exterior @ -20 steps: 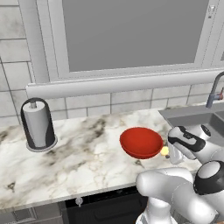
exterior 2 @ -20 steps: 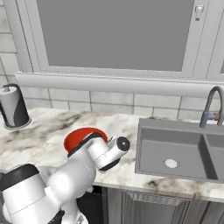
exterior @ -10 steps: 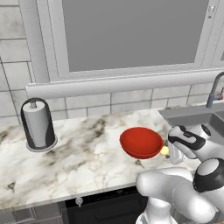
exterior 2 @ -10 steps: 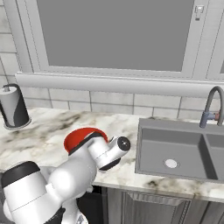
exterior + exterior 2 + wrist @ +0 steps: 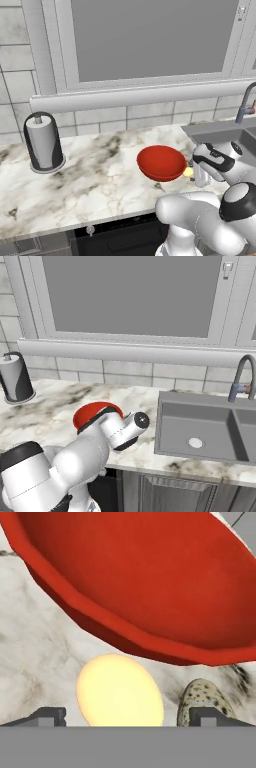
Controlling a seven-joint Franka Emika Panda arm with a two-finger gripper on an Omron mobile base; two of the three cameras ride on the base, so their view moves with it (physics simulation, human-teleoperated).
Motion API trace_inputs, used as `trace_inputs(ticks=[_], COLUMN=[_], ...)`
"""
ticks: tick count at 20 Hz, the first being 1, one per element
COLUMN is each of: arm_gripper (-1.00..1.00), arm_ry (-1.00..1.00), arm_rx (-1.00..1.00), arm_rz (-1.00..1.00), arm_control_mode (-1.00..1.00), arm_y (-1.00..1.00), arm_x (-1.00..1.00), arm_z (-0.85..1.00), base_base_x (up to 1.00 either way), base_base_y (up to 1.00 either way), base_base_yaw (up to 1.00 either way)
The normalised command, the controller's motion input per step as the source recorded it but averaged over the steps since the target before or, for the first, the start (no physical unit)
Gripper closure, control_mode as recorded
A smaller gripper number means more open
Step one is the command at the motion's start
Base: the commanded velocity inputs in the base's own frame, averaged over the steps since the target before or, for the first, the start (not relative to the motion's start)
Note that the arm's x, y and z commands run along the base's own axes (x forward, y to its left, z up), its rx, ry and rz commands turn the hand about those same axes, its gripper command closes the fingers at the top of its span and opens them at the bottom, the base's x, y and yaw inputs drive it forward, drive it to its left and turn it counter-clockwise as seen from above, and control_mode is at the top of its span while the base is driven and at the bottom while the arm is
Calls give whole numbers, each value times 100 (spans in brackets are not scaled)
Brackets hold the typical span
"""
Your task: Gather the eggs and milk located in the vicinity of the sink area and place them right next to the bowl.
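Beside bowl (image 5: pixel 150 577), pincer (image 5: pixel 127 716) has released egg (image 5: pixel 120 692).

A home kitchen: a marble counter (image 5: pixel 90 185) under a tiled wall (image 5: pixel 15 95) and window (image 5: pixel 150 40), a steel sink (image 5: pixel 205 428) with faucet (image 5: pixel 241 376), a paper-towel holder (image 5: pixel 44 142).

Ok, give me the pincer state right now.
Pincer: open, holding nothing; the egg lies between its tips beside the red bowl.
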Motion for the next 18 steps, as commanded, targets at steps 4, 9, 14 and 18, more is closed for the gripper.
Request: trace_inputs(ticks=[4,9,14,18], arm_gripper=[-100,-100,-100,-100], arm_ry=[-5,-15,-15,-17], arm_rx=[0,0,0,0], arm_rz=[-1,0,0,0], arm_control_mode=[-100,-100,-100,-100], arm_y=[0,0,0,0], arm_x=[-31,-31,-25,-39], arm_z=[37,61,66,54], base_base_x=[0,0,0,0], base_base_y=[0,0,0,0], base_base_yaw=[0,0,0,0])
